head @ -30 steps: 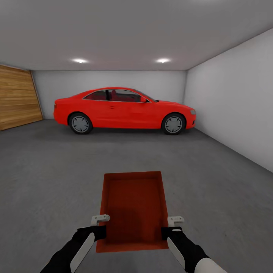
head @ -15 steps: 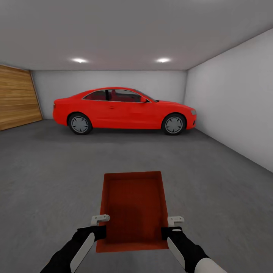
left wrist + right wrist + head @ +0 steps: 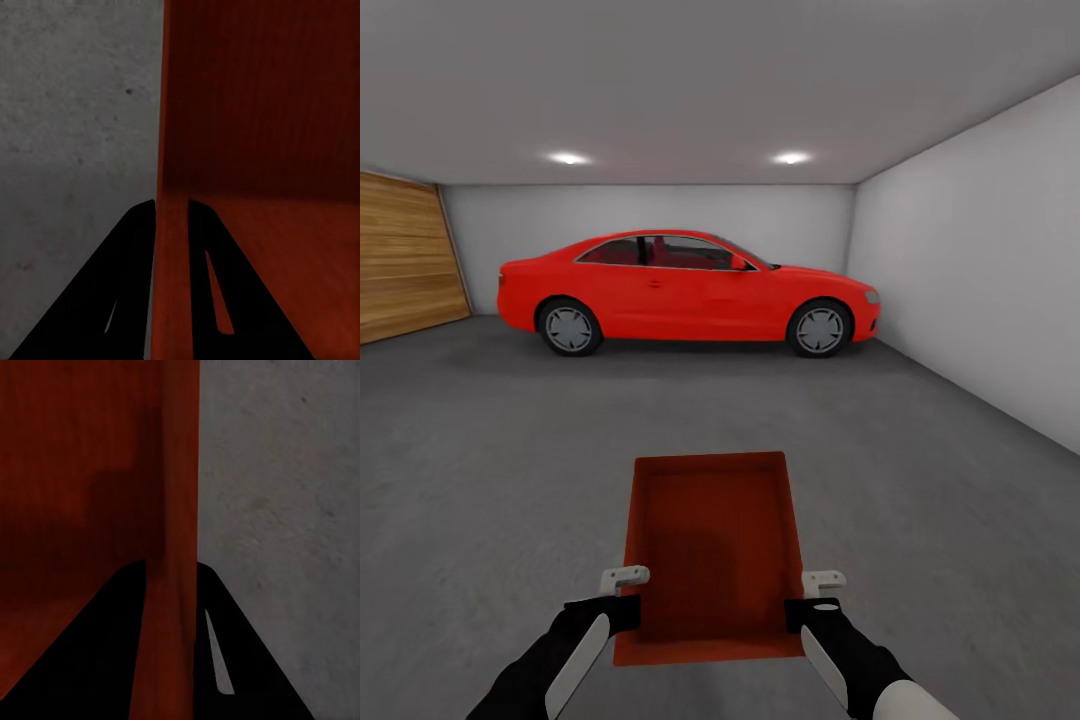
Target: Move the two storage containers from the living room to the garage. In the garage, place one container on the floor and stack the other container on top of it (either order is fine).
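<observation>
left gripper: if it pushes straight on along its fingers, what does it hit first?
Probably the floor. The left gripper is shut on the container wall, fingers straddling it; beyond the tips lies grey concrete, though how far off is unclear.

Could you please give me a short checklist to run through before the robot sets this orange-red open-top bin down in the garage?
1. Left gripper clamped on a wall of the orange-red open-top rectangular bin: ok, a finger sits on each side of the wall.
2. Right gripper clamped on the opposite wall: ok, same straddle.
3. Bin held level: ok, rim looks even in the head view.
4. Bin empty: ok, bare inside.
5. Dark grey concrete floor ahead free for placing: ok; the red car stands far back.
6. Second bin's whereabouts, for stacking: cannot tell.
</observation>
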{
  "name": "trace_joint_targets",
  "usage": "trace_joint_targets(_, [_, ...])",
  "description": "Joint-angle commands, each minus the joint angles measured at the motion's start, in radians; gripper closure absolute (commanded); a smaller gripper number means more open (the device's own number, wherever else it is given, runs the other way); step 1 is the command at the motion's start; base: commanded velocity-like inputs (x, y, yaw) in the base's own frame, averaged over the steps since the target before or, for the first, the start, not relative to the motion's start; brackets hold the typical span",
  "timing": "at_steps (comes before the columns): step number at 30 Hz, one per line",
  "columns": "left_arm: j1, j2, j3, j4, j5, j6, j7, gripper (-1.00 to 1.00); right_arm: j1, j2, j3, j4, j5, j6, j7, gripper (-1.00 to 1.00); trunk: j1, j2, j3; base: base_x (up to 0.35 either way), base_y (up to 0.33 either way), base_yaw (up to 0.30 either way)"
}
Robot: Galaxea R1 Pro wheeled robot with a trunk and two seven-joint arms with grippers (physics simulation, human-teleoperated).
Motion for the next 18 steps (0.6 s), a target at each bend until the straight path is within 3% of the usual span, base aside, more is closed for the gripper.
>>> trace_joint_targets(1, [-0.001, 0.001, 0.004, -0.013, 0.003, -0.081, 0.009, 1.00, 0.000, -0.001, -0.002, 0.000, -0.007, 0.006, -0.005, 1.00, 0.000, -0.001, -0.001, 0.241, 0.000, 0.000])
trace_joint_targets(13, [-0.001, 0.001, 0.004, -0.013, 0.003, -0.081, 0.009, 1.00, 0.000, -0.001, -0.002, -0.001, -0.007, 0.006, -0.005, 1.00, 0.000, -0.001, -0.001, 0.077, 0.000, 0.000])
trace_joint_targets(18, [-0.001, 0.001, 0.004, -0.013, 0.003, -0.081, 0.009, 1.00, 0.000, -0.001, -0.002, 0.000, -0.007, 0.006, -0.005, 1.00, 0.000, -0.001, -0.001, 0.233, 0.000, 0.000])
